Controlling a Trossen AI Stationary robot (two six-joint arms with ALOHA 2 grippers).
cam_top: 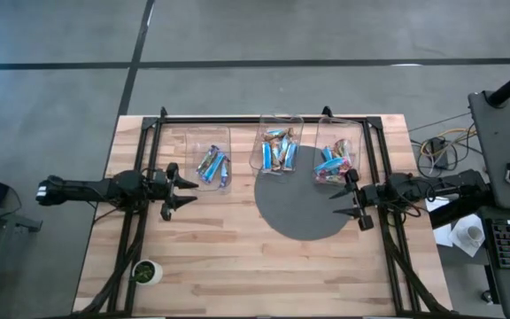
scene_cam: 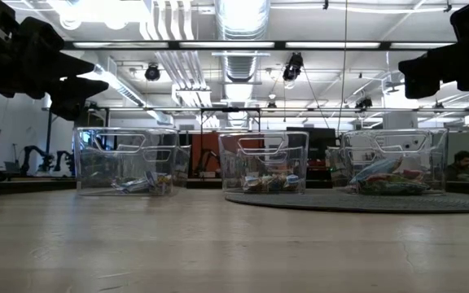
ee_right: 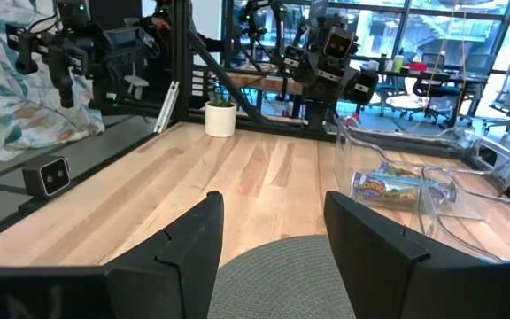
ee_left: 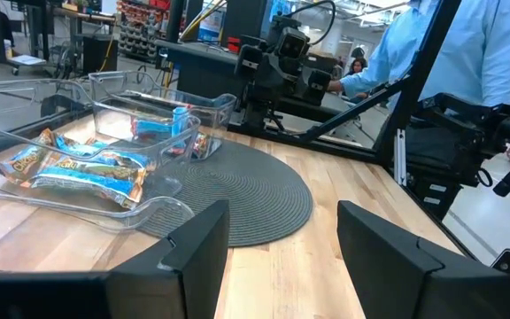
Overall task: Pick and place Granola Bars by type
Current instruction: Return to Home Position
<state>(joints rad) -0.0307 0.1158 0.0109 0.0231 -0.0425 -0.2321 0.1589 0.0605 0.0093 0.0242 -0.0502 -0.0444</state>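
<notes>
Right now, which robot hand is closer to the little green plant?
Left. The left gripper hangs on the same side as the plant; the right gripper is across the mat.

Granola bars (cam_top: 212, 165) inside three clear bins (cam_top: 189, 142)

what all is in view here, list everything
clear bins: three, transparent, in a row at the table's far side
granola bars in the left bin: several, bright blue
granola bars in the middle bin: several, blue and tan-yellow
granola bars in the right bin: several, blue, red and multicoloured
round mat: one, dark grey, partly under the middle and right bins
plant: one, green, in a white pot, near-left corner of the table
table: one, light wood
person: at least one, light blue shirt, beyond the table
left pincer: one, dark, open and empty, by the left bin
right pincer: one, dark, open and empty, at the mat's right edge
</notes>
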